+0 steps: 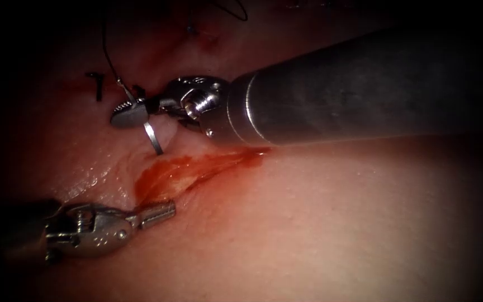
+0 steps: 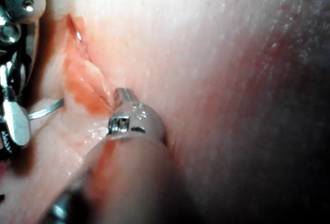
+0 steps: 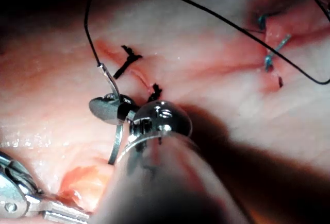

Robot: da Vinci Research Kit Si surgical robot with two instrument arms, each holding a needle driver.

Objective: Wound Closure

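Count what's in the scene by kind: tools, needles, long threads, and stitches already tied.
Tools: 2, the right tool shut on the needle and the left tool shut, holding nothing, at the cut's edge.
Needles: 1, the needle, gripped mid-curve, tip at the tissue.
Long threads: 1, the thread.
Tied stitches: 3, black stitch, black stitch, blue stitch.
Total: 7.

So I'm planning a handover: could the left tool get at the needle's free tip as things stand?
Probably yes. The right tool grips the needle mid-curve; its tip hangs just above the open cut, and the left tool, holding nothing, has only tissue between.
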